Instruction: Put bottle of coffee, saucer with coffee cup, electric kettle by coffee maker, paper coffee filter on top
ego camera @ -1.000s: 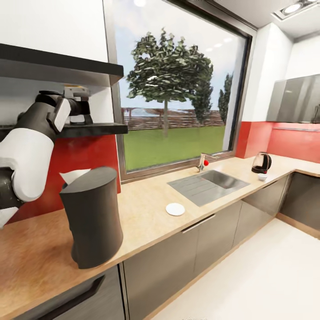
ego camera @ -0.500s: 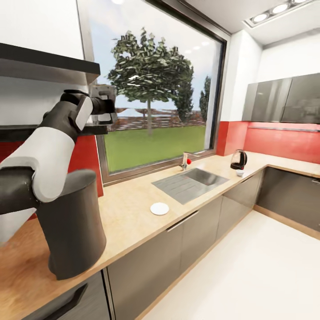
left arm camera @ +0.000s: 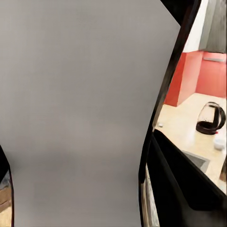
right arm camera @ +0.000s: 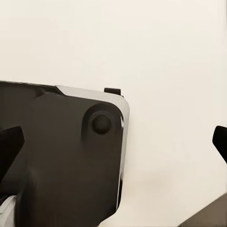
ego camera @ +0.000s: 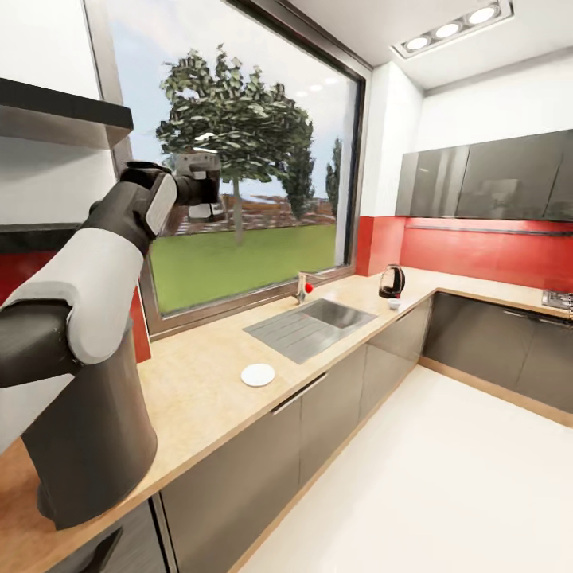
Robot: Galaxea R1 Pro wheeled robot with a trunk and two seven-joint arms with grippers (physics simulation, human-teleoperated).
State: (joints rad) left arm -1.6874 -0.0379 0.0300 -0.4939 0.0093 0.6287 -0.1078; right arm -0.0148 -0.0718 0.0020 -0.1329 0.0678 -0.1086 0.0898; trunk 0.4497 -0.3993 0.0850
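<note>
Writing: no brand, label or lettering can be read on any item.
Coffee maker: dark, tapered body at the near front edge of the worktop, partly behind the left arm.
Saucer: white, flat on the worktop near the front edge, between the coffee maker and the sink.
Electric kettle: dark, past the sink near the worktop corner; a small white cup sits just beside it.
Left gripper: raised in front of the window, beside the shelf end; cannot tell how wide its fingers stand.
Right gripper: dark finger tips at both edges of the right wrist view, well apart, nothing between them.
Open room: bare worktop around the saucer; wide white floor along the cabinets.
</note>
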